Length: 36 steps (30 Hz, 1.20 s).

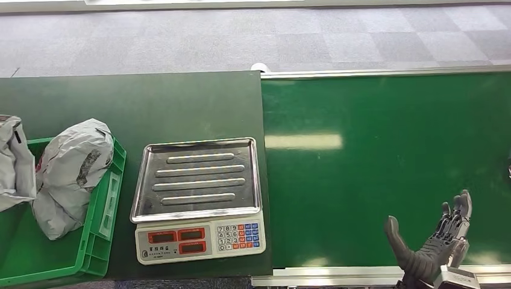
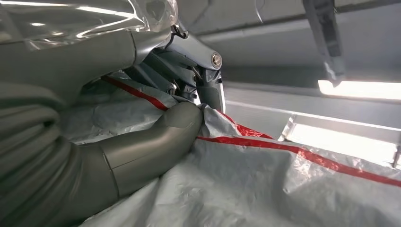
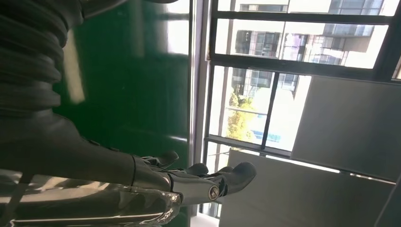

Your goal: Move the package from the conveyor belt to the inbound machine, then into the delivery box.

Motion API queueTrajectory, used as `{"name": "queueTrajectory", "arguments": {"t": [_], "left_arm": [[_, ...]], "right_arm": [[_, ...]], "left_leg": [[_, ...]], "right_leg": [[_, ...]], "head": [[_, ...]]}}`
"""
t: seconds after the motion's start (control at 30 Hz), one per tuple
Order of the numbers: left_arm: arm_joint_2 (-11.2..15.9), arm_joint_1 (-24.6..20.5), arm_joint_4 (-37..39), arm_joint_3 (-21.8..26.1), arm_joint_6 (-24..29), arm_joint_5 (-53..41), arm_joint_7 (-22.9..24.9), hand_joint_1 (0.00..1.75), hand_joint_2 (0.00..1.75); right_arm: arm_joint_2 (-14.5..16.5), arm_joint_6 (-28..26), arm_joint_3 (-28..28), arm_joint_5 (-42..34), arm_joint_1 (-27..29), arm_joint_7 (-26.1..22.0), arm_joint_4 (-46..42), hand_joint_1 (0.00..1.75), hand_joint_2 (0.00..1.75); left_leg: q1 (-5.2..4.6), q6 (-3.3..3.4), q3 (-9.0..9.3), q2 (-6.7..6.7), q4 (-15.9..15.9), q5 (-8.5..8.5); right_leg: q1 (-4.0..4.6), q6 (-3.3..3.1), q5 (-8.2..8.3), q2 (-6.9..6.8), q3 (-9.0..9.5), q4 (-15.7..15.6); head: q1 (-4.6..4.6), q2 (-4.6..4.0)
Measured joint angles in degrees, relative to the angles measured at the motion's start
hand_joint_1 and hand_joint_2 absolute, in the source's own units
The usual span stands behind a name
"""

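Observation:
A grey plastic package with a red stripe (image 2: 283, 189) is gripped by my left hand (image 2: 179, 109): the thumb presses into its crumpled film and the fingers close over the top. In the head view a grey package (image 1: 12, 159) hangs at the far left over the green delivery box (image 1: 99, 238). A second grey package (image 1: 72, 174) slumps over the box's right rim. The inbound machine, a scale (image 1: 199, 238), stands with its steel tray (image 1: 196, 177) bare. My right hand (image 1: 437, 244) hovers with fingers spread and nothing in it, over the near edge of the green conveyor belt (image 1: 385, 156); in the right wrist view this hand (image 3: 189, 182) holds nothing.
The box and scale stand on a dark green table (image 1: 132, 102) left of the belt. A metal rail (image 1: 337, 277) runs along the belt's near edge. Grey carpet (image 1: 241, 36) lies beyond. The right wrist view looks past the belt (image 3: 132, 71) to windows (image 3: 283, 71).

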Motion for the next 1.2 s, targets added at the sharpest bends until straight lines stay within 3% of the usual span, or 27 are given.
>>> {"name": "queueTrajectory", "arguments": {"t": [0.13, 0.2, 0.33, 0.5, 0.77, 1.2], "left_arm": [[-0.01, 0.57, -0.59, 5.78, -2.41, 0.22, -0.16, 1.33, 1.75], [-0.04, 0.71, -0.58, 6.62, -3.64, 0.67, -0.17, 1.29, 1.75], [-0.32, 1.02, -0.56, 7.17, -4.7, 1.24, -0.33, 0.0, 1.75], [-1.57, 0.41, -0.13, 5.73, -5.41, -0.65, -1.98, 0.0, 1.75], [-4.86, -2.32, 2.05, -0.89, -1.48, -6.93, -1.33, 0.0, 1.75], [-8.34, 0.11, 1.26, -1.58, -3.42, -3.12, -1.03, 0.0, 1.75]], "right_arm": [[1.1, 2.51, -1.94, -1.31, 0.56, 0.0, -0.56, 0.0, 1.75], [1.59, 4.02, -2.85, -1.82, 0.67, 0.0, -0.8, 0.0, 1.75], [2.24, 5.04, -4.16, -2.03, 0.71, -0.01, -1.07, 0.0, 1.75], [3.03, 6.44, -5.62, -1.97, 0.72, -0.01, -1.6, 0.0, 1.75], [4.53, 9.07, -7.67, -1.02, 1.03, 0.0, -2.9, 0.0, 1.75], [4.8, 10.07, -8.55, -0.78, 0.9, 0.01, -2.7, 0.0, 1.75]], "left_leg": [[-0.02, 0.02, -0.01, -0.19, 0.0, -0.03], [-0.02, 0.02, 0.04, -0.2, 0.0, -0.02], [0.0, 0.02, 0.13, -0.2, 0.0, -0.02], [0.0, 0.02, 0.16, -0.22, 0.01, -0.02], [-0.02, 0.03, 0.19, -0.19, 0.02, -0.02], [-0.01, 0.02, 0.18, -0.22, 0.01, -0.03]], "right_leg": [[-0.02, 0.03, -0.03, -0.15, 0.11, -0.01], [-0.02, 0.02, -0.01, -0.15, 0.2, -0.01], [0.0, 0.01, -0.01, -0.14, 0.27, -0.01], [0.0, 0.01, -0.01, -0.17, 0.21, -0.01], [-0.01, 0.01, 0.03, -0.16, 0.35, -0.01], [-0.01, 0.0, 0.01, -0.16, 0.34, -0.01]], "head": [[0.0, 0.0], [-0.01, 0.0], [-0.01, 0.0], [0.0, 0.0], [0.0, 0.0], [-0.01, 0.0]]}}
